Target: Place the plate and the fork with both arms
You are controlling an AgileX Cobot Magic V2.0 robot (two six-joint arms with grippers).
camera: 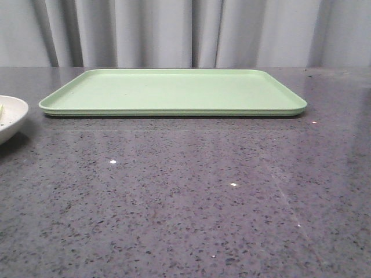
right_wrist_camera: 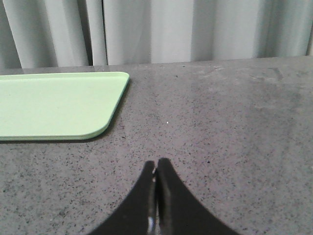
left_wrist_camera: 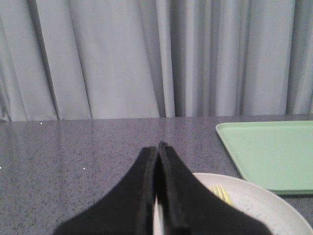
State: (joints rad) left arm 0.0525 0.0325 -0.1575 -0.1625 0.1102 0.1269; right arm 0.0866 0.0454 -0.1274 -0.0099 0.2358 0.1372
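Note:
The cream-white speckled plate (camera: 8,117) sits at the far left edge of the table in the front view, half cut off. In the left wrist view the plate (left_wrist_camera: 264,205) lies under and just beyond my left gripper (left_wrist_camera: 158,147), which is shut and empty above it. The yellow fork (left_wrist_camera: 222,194) lies in the plate; only its tines show beside the fingers. My right gripper (right_wrist_camera: 156,163) is shut and empty over bare table, to the right of the tray. Neither gripper shows in the front view.
A flat light-green tray (camera: 173,92) lies across the back middle of the grey speckled table; it also shows in the left wrist view (left_wrist_camera: 266,152) and the right wrist view (right_wrist_camera: 54,105). A grey curtain hangs behind the table.

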